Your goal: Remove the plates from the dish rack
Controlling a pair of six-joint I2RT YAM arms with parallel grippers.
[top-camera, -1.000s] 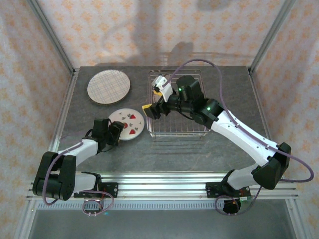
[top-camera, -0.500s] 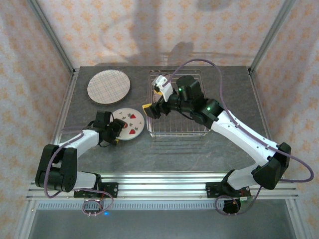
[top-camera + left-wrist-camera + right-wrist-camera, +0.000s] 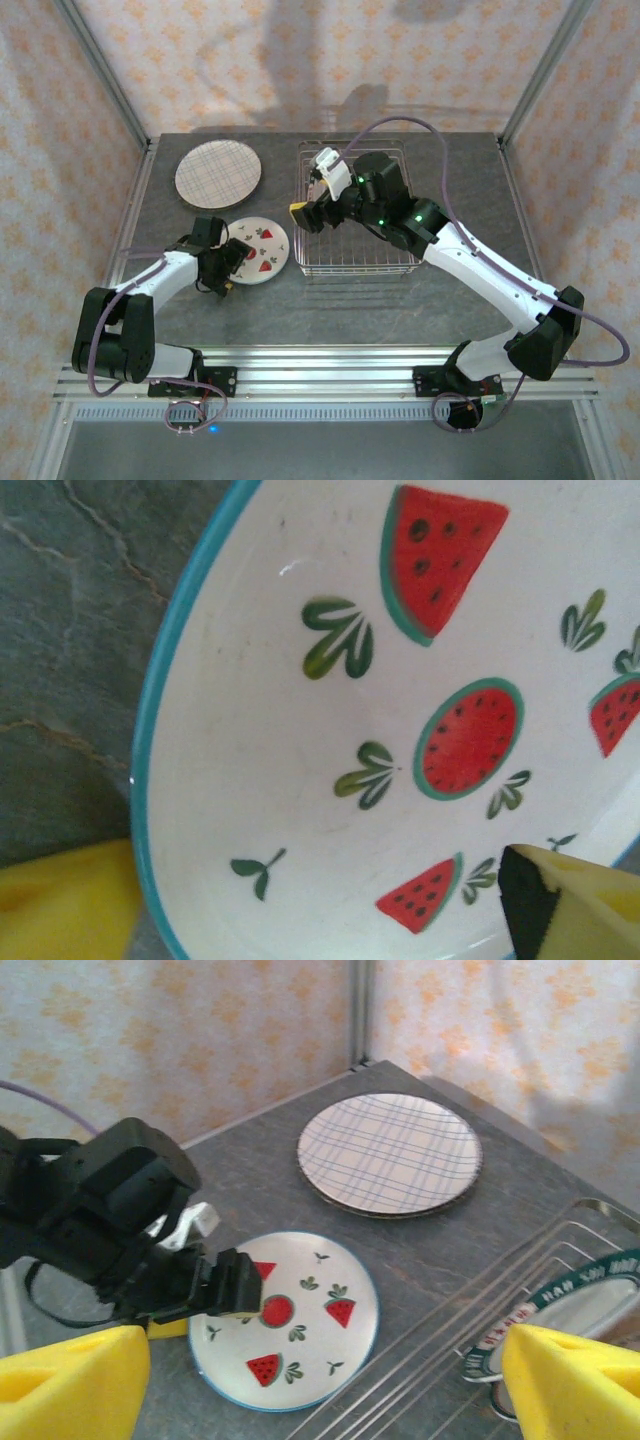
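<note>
Lettered-rim plate (image 3: 562, 1296) sits in the left end of the dish rack (image 3: 350, 266); I can't tell if it is upright or leaning. Right gripper (image 3: 311, 189) hangs right over it, jaws wide apart, holding nothing. The plate lies off-centre toward the far finger, so I'd shift far before closing. The right arm is clearly nearer. Left gripper (image 3: 226, 263) is spread open at the near-left rim of the watermelon plate (image 3: 262, 245), flat on the table (image 3: 330, 300). Plaid plate (image 3: 218, 174) lies far-left.
</note>
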